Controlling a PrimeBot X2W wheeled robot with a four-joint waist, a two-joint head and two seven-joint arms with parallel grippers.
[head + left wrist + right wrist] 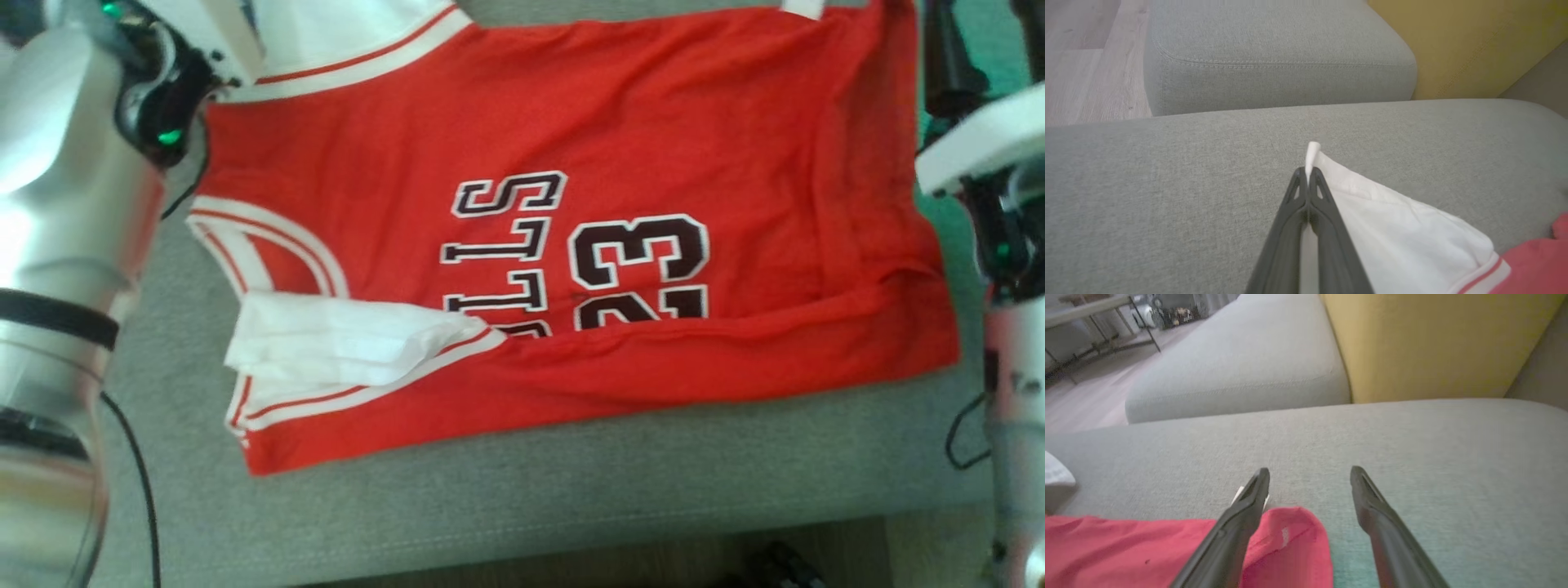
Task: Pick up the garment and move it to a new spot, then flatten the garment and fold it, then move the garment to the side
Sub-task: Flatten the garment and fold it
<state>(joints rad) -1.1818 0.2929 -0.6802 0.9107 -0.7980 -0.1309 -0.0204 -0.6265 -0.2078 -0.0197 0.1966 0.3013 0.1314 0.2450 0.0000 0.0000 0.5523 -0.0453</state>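
A red jersey lies spread on the grey sofa seat, with the shoulders toward the robot's left and the bottom hem toward its right. The near long edge is folded over onto the front, so it covers the lower part of the number 23 and of the black letters. At the near armhole some white inner cloth is turned out.

The left gripper is closed tight and pinches a white corner of the jersey at its far left end; a small bit of white cloth stands out above the tips. The right gripper is wide open and holds nothing. It is low over the far right corner of the jersey: one finger crosses the red cloth, the other is over bare seat. Behind the seat there is a yellow cushion, and further away a second grey seat and a wooden floor
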